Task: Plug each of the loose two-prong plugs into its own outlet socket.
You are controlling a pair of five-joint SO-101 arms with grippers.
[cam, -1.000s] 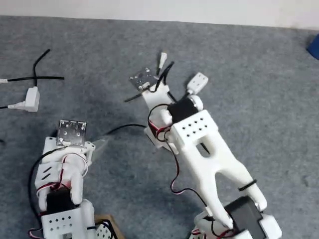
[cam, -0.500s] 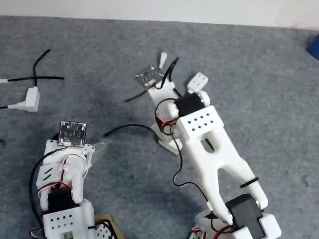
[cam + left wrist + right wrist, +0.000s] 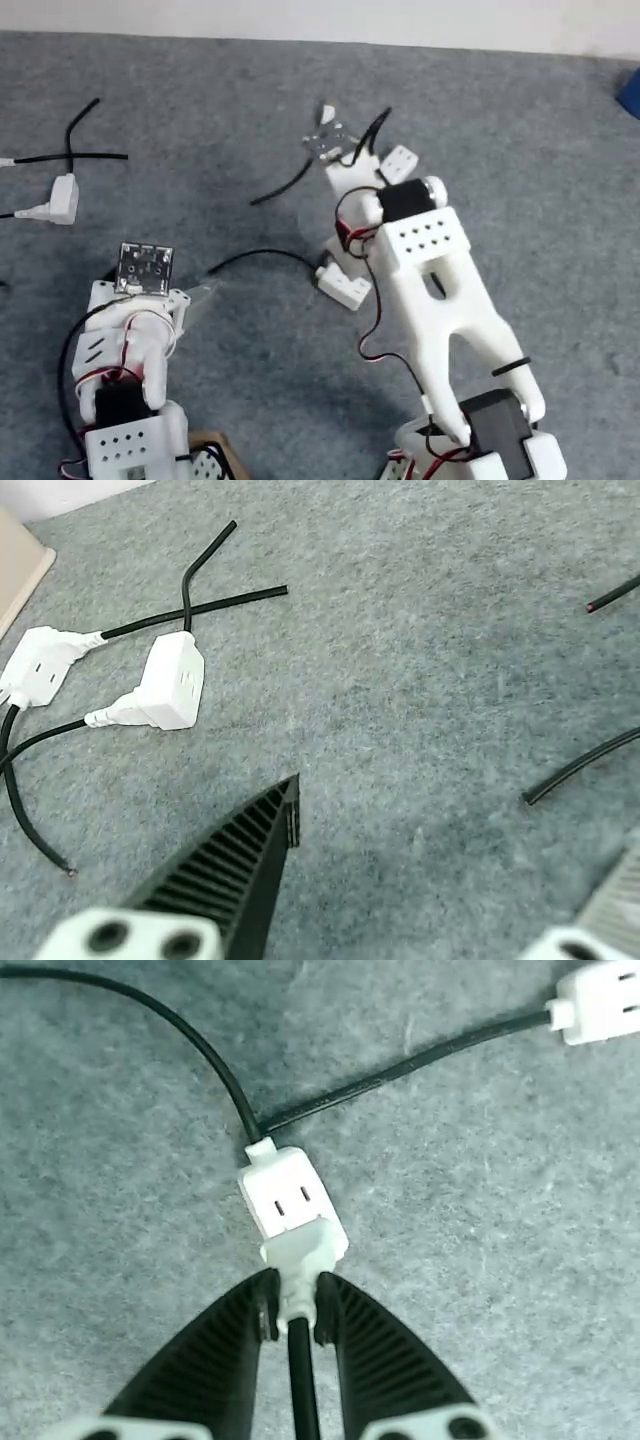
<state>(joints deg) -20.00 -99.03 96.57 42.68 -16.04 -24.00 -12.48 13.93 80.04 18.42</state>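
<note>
Right wrist view: right hand (image 3: 295,1305), its fingers clamped on a white two-prong plug (image 3: 305,1245), whose black cord runs back between them. The plug head is held above the near end of a white outlet socket (image 3: 283,1192) lying flat on the grey bench (image 3: 480,1210). Two slots show on the socket's upper face. Whether the prongs are seated cannot be told. A second socket (image 3: 600,1000), with its own cord, lies well apart from the first.

Left wrist view: left hand (image 3: 460,820), fingers apart and holding nothing, above the bench. Beyond it lie an angled slotted block (image 3: 170,680) and a flat slotted block (image 3: 40,665), both white and on black cords, near each other but apart.

High view: right arm (image 3: 430,290) stretches up mid-bench; left arm (image 3: 125,340) stays at lower left.
</note>
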